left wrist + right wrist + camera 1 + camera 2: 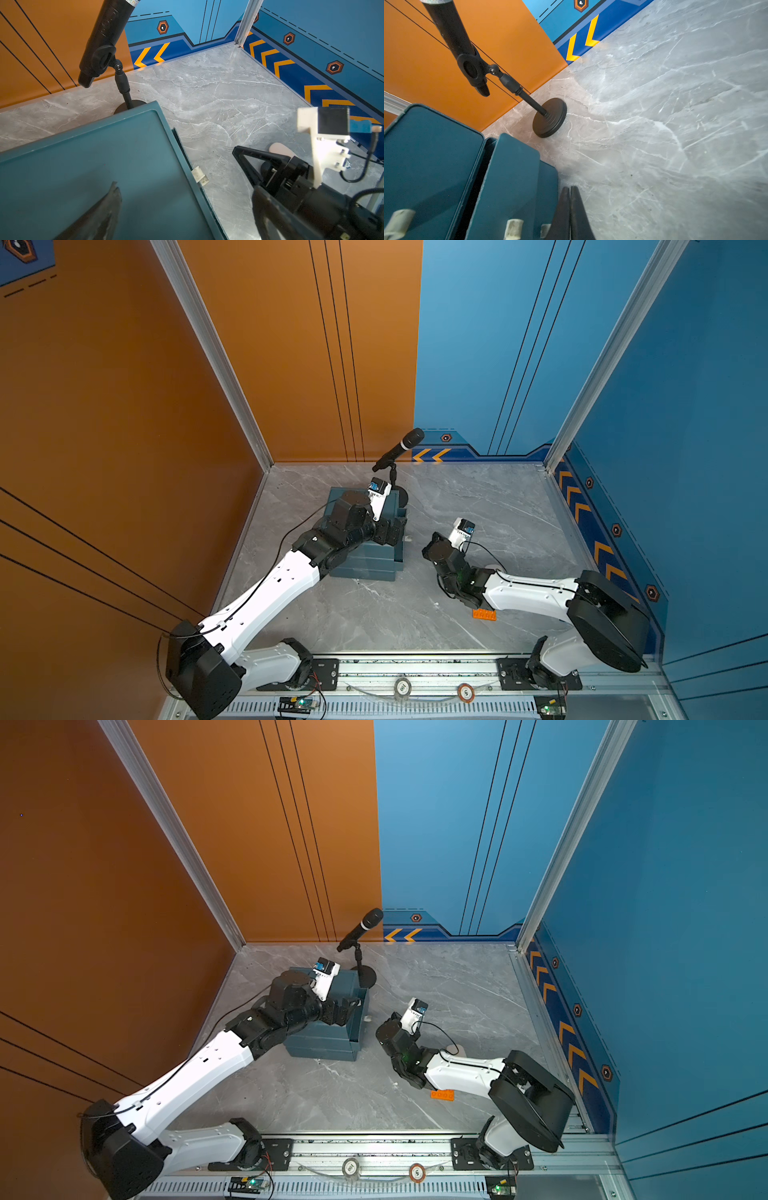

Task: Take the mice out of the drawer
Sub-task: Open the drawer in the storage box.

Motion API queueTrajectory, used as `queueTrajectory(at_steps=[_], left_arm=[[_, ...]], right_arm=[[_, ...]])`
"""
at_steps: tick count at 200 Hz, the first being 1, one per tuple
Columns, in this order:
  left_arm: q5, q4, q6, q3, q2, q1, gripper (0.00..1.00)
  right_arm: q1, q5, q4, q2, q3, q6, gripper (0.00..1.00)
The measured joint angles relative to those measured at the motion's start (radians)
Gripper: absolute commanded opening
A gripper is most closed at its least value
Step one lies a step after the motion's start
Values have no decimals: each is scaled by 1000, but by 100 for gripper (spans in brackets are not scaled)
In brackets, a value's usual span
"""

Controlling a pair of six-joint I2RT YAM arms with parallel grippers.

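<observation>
Top views: a teal drawer unit [365,568] stands on the marble table [374,614], near a microphone [399,450] on its stand.
Drawer: the middle drawer [399,549] is pulled partly out; its inside is hidden.
Mice: a pinkish-cream mouse [279,148] lies on the table behind the right arm, partly hidden.
Left tool: the left gripper [116,187] hangs over the unit's top; it is wide open.
Right tool: the right gripper [569,188] has its fingers pressed together, holding nothing, just beside the drawer fronts.
Clutter: an orange studded plate [484,614] lies by the right forearm.
</observation>
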Motion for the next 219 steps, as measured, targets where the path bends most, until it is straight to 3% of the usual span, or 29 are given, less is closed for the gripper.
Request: queueTrajectory(at_steps=[15,36,71,101,137,219], left_arm=[[-1,0,2,0,0,0,98],[-1,0,3,0,0,0,98],[-1,0,7,0,0,0,98],[-1,0,7,0,0,0,98],[-1,0,7,0,0,0,98],[-8,-1,10,0,-3,0,98]], right_arm=[[-20,-26,-16,-35,-4,-11,1],[-36,-92,-75,-82,12,-32,36],[-40,-274,-280,-130,168,-85,62],[-53,-416,-423,-172,259,-110,70],[-61,-523,-578,-167,320,-138,70],[-35,-674,-677,-29,419,-178,75]])
